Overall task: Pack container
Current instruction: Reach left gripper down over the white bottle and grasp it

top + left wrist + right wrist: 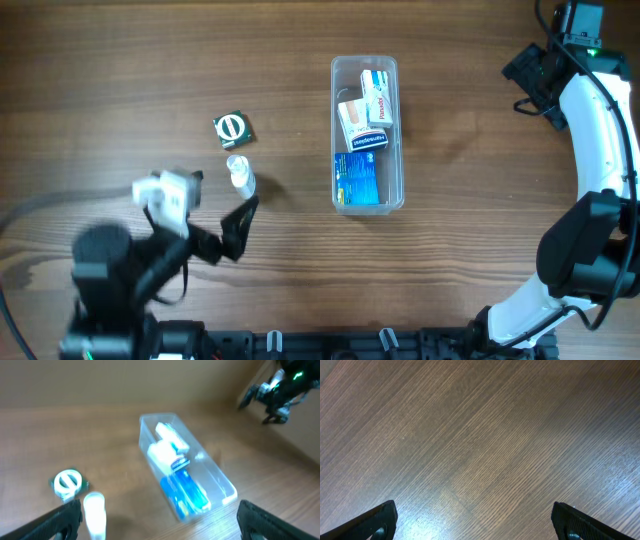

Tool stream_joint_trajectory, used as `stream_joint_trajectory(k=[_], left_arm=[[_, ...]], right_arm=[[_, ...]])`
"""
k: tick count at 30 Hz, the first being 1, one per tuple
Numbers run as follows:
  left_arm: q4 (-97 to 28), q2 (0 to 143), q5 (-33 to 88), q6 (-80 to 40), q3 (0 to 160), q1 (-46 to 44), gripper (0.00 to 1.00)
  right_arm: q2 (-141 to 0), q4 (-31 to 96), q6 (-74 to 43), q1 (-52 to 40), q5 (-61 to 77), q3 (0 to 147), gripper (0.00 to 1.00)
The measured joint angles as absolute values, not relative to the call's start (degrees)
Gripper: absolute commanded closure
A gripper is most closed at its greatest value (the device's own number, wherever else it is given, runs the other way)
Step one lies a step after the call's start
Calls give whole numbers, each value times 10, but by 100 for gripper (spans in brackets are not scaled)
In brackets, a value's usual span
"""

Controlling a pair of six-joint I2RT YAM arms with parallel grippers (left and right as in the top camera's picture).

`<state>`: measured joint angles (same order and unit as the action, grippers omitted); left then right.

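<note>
Nearest, on the left: left gripper (222, 198), fingers spread wide, holding nothing. Just beyond its tips: a small white bottle (240, 175) lying on the wooden table (120, 80), and past that a green square packet (232, 128), both outside the tub. Farther right, mid-table: the container (336, 130), upright, long axis running away from the robot, already holding a blue pack (358, 180) and white boxes (366, 112). Probably light, stiff and slick, with thin walls prone to flexing; best pinched over one long rim near mid-length, or nudged along the table rather than lifted. Farthest, at the right rear: right gripper (475, 525), likewise wide and empty above bare wood, well apart from the tub.
</note>
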<state>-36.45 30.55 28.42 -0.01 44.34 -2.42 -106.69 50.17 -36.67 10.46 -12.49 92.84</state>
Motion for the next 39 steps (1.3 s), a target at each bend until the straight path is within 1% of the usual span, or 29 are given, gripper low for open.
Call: stream_joint_trajectory(k=[2,6,9,11,17,20,25,32,39], left_arm=[[-425,398,289,8,526,-23,0],[-446,504,297,10,589,-23,0],[-520,557,262,-3,621,-27,0],[-553,625,223,-18,655,-42,0],[-563,745,129,-79,685,-92,0],[-561,782,92,-114,686,-100,0],[-533,804,71,-132,686,-100,0],[-514,816,67,-115,686,-100,0],[-532,913,67,-100,688,-100,0]], right_arm=[[-1067,501,-367,105,-125,928,0],[-1067,501,-367,105,-125,928,0],[-1067,502,-367,105,-125,928,0],[-1067,501,-367,105,-125,928,0],[-1067,501,-367,105,-125,928,0],[-1067,501,-367,105,-125,928,0],[-1067,501,-367,105,-125,928,0],[-1067,501,-367,105,-125,928,0],[-1067,501,-367,105,-125,928,0]])
